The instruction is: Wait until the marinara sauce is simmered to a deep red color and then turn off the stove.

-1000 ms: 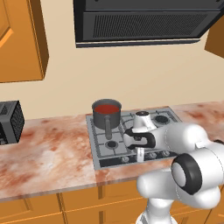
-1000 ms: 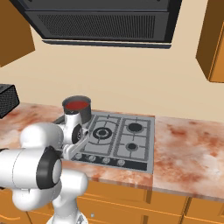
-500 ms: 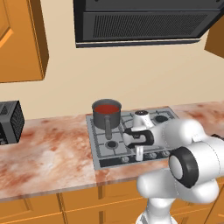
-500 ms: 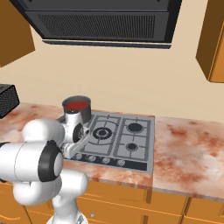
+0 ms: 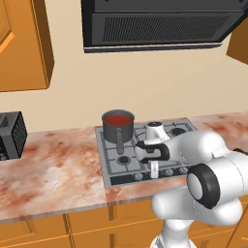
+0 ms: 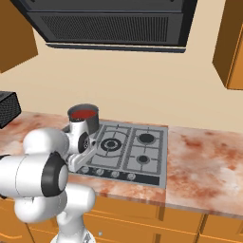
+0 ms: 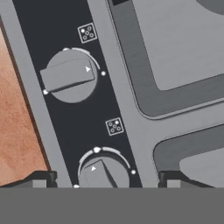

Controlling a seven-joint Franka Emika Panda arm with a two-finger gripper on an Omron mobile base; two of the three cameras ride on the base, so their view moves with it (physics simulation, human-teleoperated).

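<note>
Simulated kitchen with orange cabinets, a black range hood (image 5: 160,24) up top and a mottled reddish stone bench (image 5: 53,167) running across. The stove (image 6: 135,152) is set into the bench, and the marinara sauce (image 5: 118,119) sits in a dark grey saucepan (image 5: 116,131) at about 10 o'clock on the cooktop, the back burner on the side toward a black appliance (image 5: 10,135). The sauce already looks properly red to me, so I'd say the waiting part is over and we're on the knob step.

The pincer (image 7: 105,177) hangs right over the knob strip at the stove's front edge, spread wide: one fingertip (image 7: 41,178) at 7 o'clock and the other at 5 o'clock in the hand view, with the near knob (image 7: 103,171) sitting between them, not yet pinched.

To do this well, I'd check that this knob is really the one for the saucepan's burner, come straight down so both tips land on the knob's raised bar, then squeeze and twist until the pointer hits off. Going in off-centre could just slip round the knob.

The base views give you the pan and sauce colour, but the knobs are tiny there. The hand view shows a second knob (image 7: 70,75) at 11 o'clock with its pointer and burner-diagram squares, but no sauce.
</note>
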